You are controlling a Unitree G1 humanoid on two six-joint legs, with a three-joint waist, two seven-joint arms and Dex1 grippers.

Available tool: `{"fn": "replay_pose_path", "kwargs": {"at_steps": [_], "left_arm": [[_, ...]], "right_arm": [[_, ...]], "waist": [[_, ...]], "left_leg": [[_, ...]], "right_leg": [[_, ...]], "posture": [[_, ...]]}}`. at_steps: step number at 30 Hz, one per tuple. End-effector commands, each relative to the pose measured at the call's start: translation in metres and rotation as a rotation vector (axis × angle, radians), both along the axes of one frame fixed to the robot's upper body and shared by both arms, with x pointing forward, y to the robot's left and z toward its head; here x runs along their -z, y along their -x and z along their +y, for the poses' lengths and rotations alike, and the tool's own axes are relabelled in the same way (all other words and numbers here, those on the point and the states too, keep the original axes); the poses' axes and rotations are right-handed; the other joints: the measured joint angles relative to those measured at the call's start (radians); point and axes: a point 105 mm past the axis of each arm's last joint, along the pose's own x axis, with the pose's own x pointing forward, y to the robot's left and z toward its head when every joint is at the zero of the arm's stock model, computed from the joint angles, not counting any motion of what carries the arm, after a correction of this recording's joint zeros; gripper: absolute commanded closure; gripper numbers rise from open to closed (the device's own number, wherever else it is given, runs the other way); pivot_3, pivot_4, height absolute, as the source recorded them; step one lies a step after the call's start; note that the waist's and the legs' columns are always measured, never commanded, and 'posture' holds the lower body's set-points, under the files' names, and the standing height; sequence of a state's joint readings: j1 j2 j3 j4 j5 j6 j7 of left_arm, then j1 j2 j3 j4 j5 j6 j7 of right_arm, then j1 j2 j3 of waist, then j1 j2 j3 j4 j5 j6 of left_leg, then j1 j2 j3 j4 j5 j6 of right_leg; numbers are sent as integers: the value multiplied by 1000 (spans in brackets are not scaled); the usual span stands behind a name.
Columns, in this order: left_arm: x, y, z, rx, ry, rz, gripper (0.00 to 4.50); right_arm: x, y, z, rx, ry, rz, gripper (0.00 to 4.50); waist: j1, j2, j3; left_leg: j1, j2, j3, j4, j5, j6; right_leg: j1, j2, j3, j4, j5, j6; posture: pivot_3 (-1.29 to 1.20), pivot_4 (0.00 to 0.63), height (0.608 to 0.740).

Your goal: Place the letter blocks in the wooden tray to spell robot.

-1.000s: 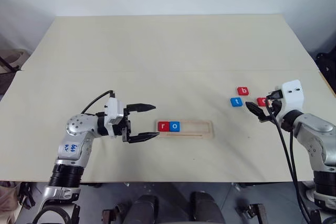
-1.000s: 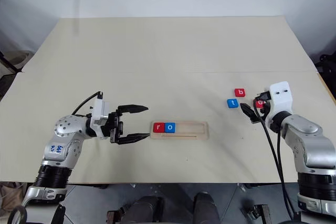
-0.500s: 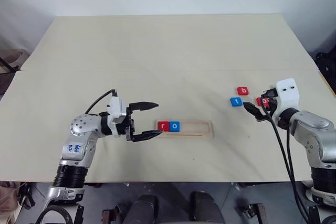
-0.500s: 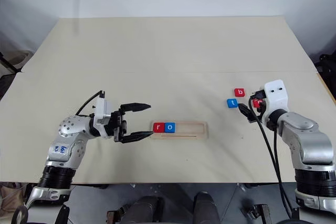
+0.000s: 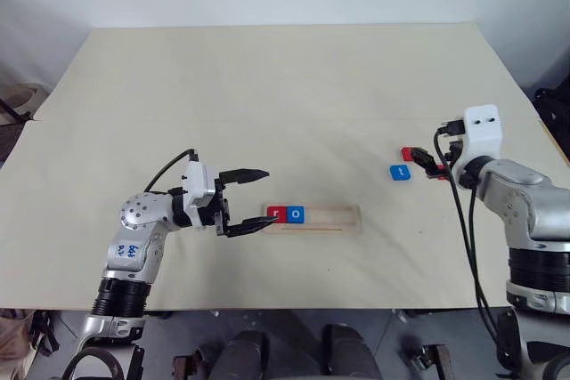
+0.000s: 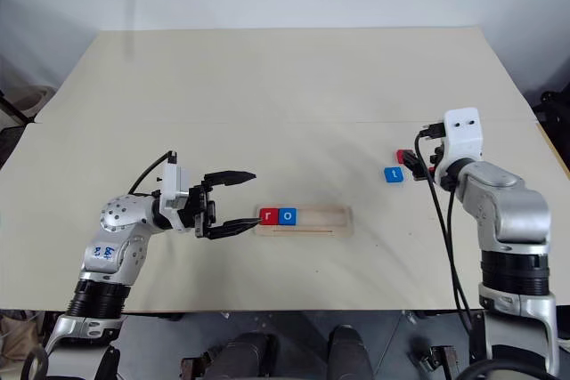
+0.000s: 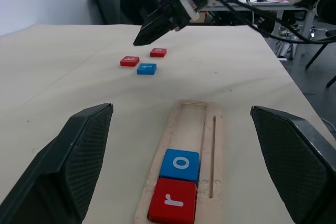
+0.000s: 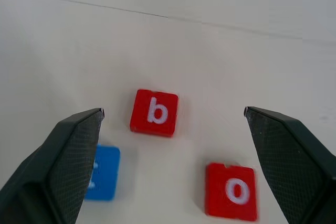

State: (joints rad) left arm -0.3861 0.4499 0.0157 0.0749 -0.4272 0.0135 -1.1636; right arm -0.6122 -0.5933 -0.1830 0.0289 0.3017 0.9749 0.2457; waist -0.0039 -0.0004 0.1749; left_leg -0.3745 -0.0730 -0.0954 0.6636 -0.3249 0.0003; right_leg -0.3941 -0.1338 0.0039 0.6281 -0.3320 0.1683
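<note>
**Operator:** Report status; which block comes next?

**Arm:** The wooden tray (image 5: 313, 219) holds red r (image 7: 172, 200) and blue o (image 7: 180, 164) at its left end; the rest of the slot is bare. Red b (image 8: 154, 112) is therefore the one to fetch; it lies on the table (image 5: 267, 95) well to the right of the tray, with blue t (image 8: 103, 173) and red o (image 8: 233, 190) just beside it. My right gripper (image 8: 173, 129) hangs above b with fingers spread as wide as they go, holding nothing; my left gripper (image 5: 251, 199) sits at the tray's left end, fingers wide apart, also empty.

**Operator:** Procedure for a clean pick?

**Arm:** In my judgement: centre b between the fingers; descend straight; keep the left-hand finger (image 8: 58, 166) clear of t, which is close; close on two opposite edges; lift level; seat b touching blue o.
</note>
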Motion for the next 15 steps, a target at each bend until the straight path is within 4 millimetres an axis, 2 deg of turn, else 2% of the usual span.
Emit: {"fn": "replay_pose_path", "kwargs": {"at_steps": [1, 5, 9, 12, 15], "left_arm": [[-5, 0, -1, -5, 2, -35, 42], [-6, -1, -2, -16, 7, -46, 42], [-6, 1, -2, -24, 8, -52, 42], [-6, 2, -1, -32, 7, -55, 0], [-6, 2, 1, -41, 5, -58, 0]], "right_arm": [[-3, -11, 0, 47, 22, 14, 0], [3, -27, 5, 75, 3, 39, 0], [10, -34, 11, 72, 18, 71, 0], [14, -35, 13, 68, 12, 102, 671], [17, -34, 11, 82, 4, 126, 1700]], "waist": [[-1, 0, 0], [-3, 0, 0], [-3, 0, 0], [-6, 0, 0], [-6, 0, 0]], "left_leg": [[0, 0, 0, 0, 0, 0], [0, 0, 0, 0, 0, 0], [-1, 0, 0, 0, 0, 0], [-1, 0, 0, 0, 0, 0], [-1, 0, 0, 0, 0, 0]], "right_leg": [[0, 0, 0, 0, 0, 0], [0, 0, 0, 1, 0, 0], [0, 0, -1, 1, 0, 0], [0, 0, -1, 1, 0, 0], [0, 0, -1, 1, 0, 0]], "posture": [[0, 150, 740], [0, 150, 740], [0, 150, 740], [0, 150, 740], [0, 150, 740]]}}
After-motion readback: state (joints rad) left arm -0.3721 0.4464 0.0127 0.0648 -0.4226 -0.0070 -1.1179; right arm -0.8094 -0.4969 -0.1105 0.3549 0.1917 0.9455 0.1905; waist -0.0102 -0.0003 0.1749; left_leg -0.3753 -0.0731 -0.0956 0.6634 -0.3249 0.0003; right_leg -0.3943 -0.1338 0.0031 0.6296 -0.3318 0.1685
